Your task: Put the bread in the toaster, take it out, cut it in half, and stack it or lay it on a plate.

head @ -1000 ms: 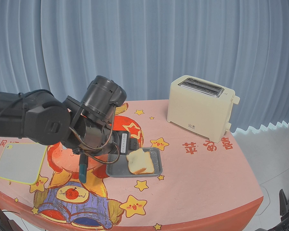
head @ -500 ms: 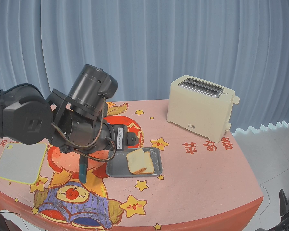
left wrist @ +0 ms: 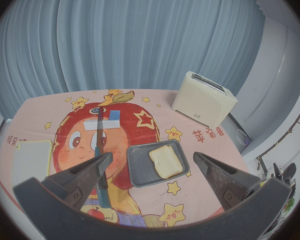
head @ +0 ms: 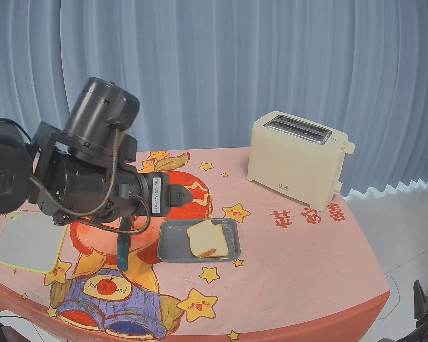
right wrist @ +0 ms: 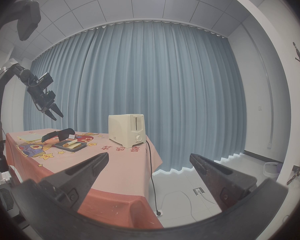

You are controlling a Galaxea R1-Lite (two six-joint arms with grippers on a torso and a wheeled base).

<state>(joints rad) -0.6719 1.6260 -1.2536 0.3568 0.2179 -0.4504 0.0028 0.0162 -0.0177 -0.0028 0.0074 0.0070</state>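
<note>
Left tool jaws wide apart, holding nothing, above the worktop — right tool likewise spread, off the worktop's side. Bread lies flat in grey tray; knife near the tray, cutting board further left. Toaster stands upright at far right, well apart from the tray.

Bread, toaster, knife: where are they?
Bread (head: 207, 239): head view, middle of its top face.
Toaster (head: 290, 169): head view, its front wall.
Knife (head: 122, 255): head view, its teal handle.
</note>
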